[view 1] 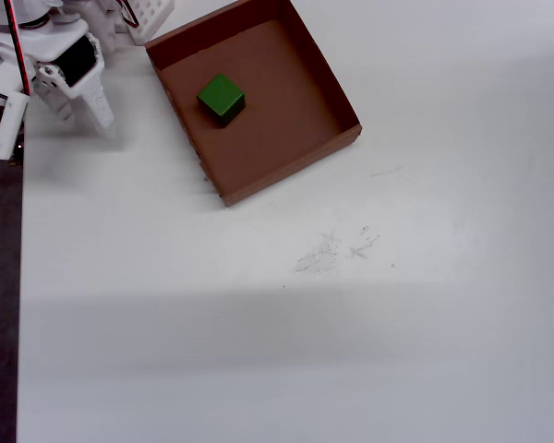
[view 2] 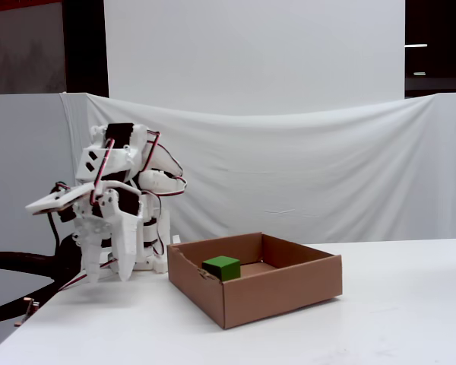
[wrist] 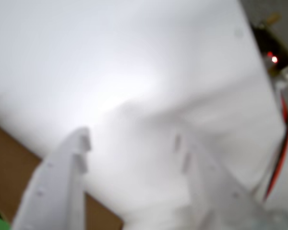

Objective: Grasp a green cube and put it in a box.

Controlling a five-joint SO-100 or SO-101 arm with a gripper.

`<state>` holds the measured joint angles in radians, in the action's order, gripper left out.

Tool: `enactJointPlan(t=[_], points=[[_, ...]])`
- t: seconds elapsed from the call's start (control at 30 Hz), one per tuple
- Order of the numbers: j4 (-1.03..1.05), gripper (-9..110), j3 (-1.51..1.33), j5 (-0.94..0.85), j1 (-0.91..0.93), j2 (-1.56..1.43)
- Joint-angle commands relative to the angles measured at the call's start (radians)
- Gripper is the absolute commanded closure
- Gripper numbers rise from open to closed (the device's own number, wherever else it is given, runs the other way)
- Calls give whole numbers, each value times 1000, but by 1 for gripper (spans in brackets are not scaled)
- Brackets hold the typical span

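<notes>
Matt cardboard box [view 1: 332, 92], smooth white plastic claw [view 1: 85, 117], scuffed white table [view 1: 332, 249].

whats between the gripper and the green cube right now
In the overhead view, bare white table and then the box wall lie between the gripper and the green cube, which sits inside the box.

bright green cube [view 1: 221, 98] with darker sides, sitting on the flat brown floor of a reddish-brown box [view 1: 292, 166]. table [view 1: 351, 323] is plain white, some grey scuffs mid-table. white tool [view 1: 85, 113], red and black wires.
</notes>
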<state>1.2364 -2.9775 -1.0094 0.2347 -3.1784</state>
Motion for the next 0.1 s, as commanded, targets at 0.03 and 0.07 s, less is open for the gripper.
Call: enactJointPlan(t=[0.03, 0.07], points=[[-3, 78, 5, 5, 6, -6], [-3, 78, 5, 5, 6, -6]])
